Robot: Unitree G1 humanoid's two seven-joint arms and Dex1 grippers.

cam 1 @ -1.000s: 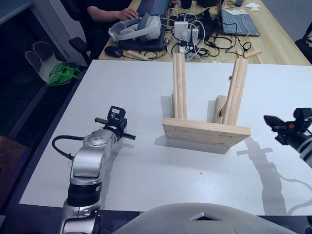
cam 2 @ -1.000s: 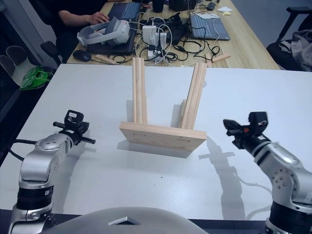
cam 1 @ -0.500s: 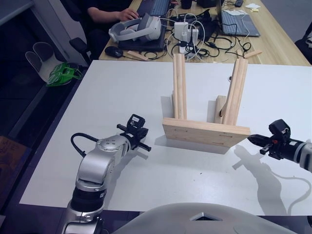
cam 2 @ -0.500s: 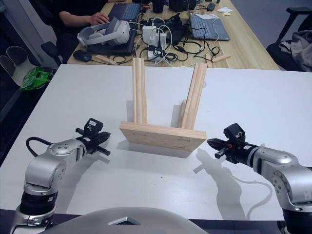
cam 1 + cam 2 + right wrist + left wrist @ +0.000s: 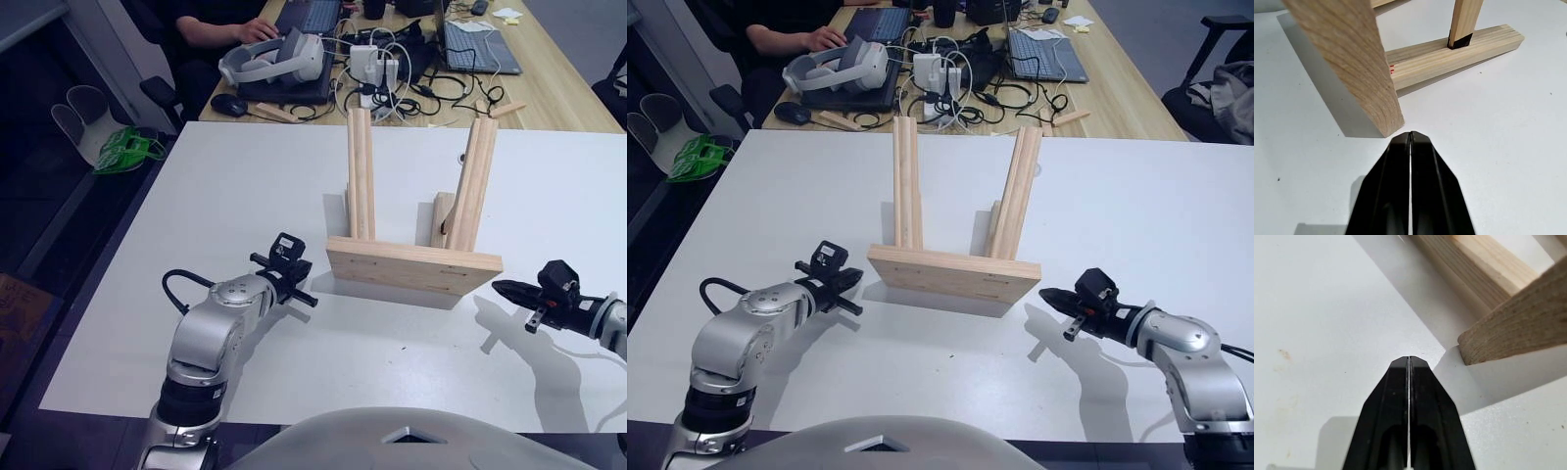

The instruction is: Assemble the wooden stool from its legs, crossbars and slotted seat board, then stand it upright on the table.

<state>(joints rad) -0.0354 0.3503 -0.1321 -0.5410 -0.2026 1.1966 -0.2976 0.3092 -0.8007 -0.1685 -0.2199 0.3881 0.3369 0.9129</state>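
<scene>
Left wrist view: left tool clenched by seat board; right tool likewise.

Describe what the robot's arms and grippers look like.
The left arm and right arm are rounded silver-grey segments with black joint rings. A black cable loops beside the left arm. The left gripper and right gripper are black, jaws tapering to a blunt point; the left carries a white label.

Beyond the far edge of the white table a light wooden desk is set, strewn with a white headset, laptops, a computer mouse and tangled cables. Off the table's far left corner a green object is seen above dark floor.
</scene>
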